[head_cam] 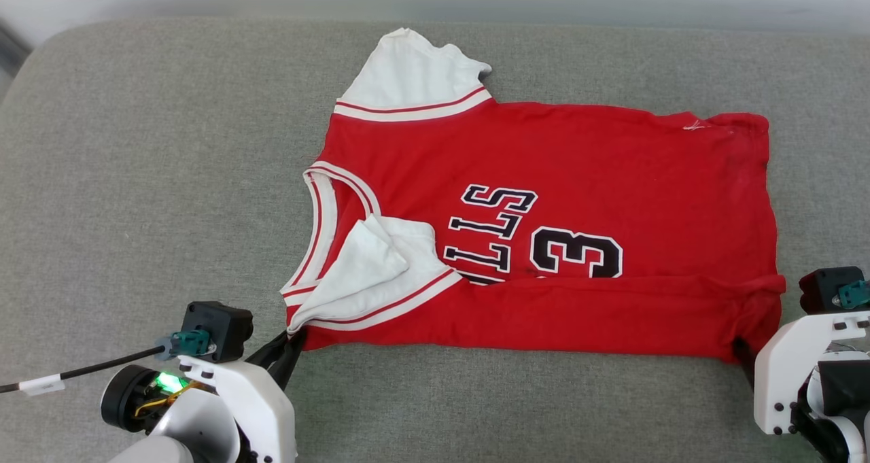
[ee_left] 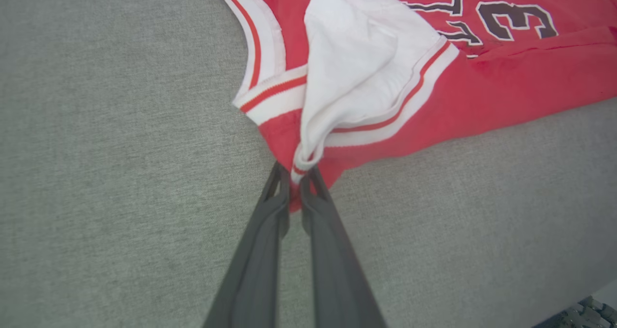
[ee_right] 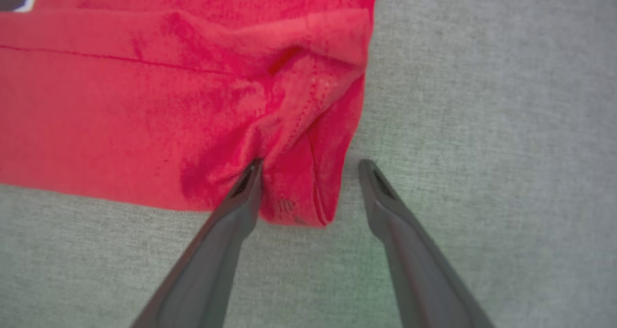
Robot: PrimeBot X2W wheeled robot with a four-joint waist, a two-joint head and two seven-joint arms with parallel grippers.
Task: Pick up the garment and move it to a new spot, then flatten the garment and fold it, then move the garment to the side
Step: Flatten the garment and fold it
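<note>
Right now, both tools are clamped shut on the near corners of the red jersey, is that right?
Not quite. The left tool is shut on the jersey at its sleeve corner, but the right tool is open: the right wrist view shows its fingers spread, one against the hem corner, the other over the bare grey cushion.

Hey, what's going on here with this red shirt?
A two-armed robot is partway through folding a red jersey on a grey cushion. The jersey's near edge and one white sleeve are already folded in. The left gripper has its jaws shut on the shoulder corner; the right gripper has its jaws open around the hem corner.
</note>
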